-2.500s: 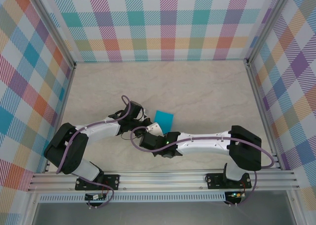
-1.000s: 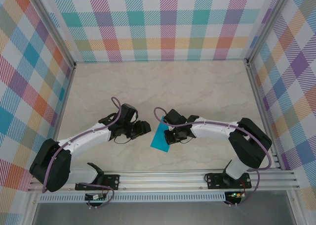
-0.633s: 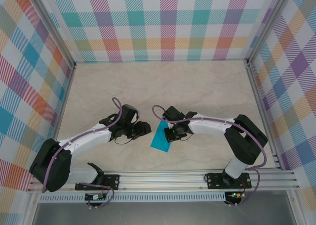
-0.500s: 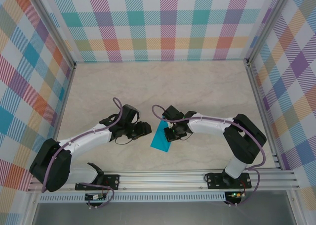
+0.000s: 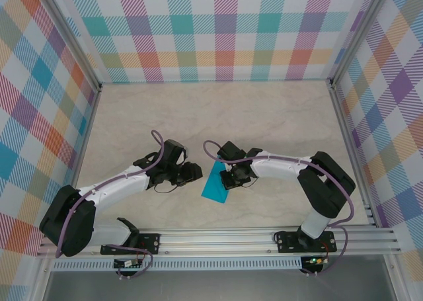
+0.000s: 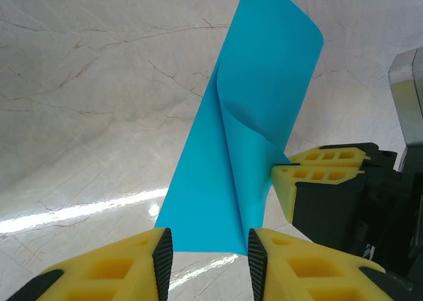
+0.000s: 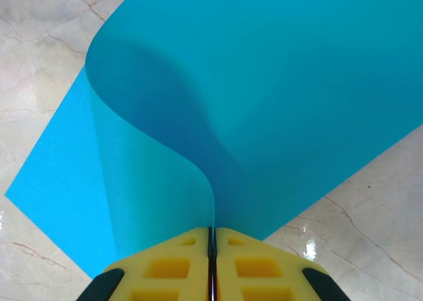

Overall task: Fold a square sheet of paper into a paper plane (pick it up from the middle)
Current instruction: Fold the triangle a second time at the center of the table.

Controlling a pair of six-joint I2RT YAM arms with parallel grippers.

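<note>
The square sheet of paper (image 5: pixel 215 186) is teal-blue and bent into a pinched fold, standing partly off the table between both arms. My right gripper (image 7: pixel 211 231) is shut on the fold's edge, and the sheet (image 7: pixel 264 83) curls away to both sides of its yellow fingers. My left gripper (image 6: pixel 205 248) is open, and the lower edge of the sheet (image 6: pixel 244 135) lies just ahead of the gap between its pads. The right gripper's yellow fingers (image 6: pixel 324 172) show at the sheet's right side. From above, the left gripper (image 5: pixel 193 173) faces the right gripper (image 5: pixel 225 177) across the paper.
A marbled tabletop (image 5: pixel 218 116) stretches behind the arms, enclosed by checked walls (image 5: pixel 218 30). An aluminium rail (image 5: pixel 218 238) runs along the near edge, close in front of the sheet.
My left gripper's jaws have widened while staying beside the sheet. The right arm has shifted slightly and still pinches the paper in about the same place.
</note>
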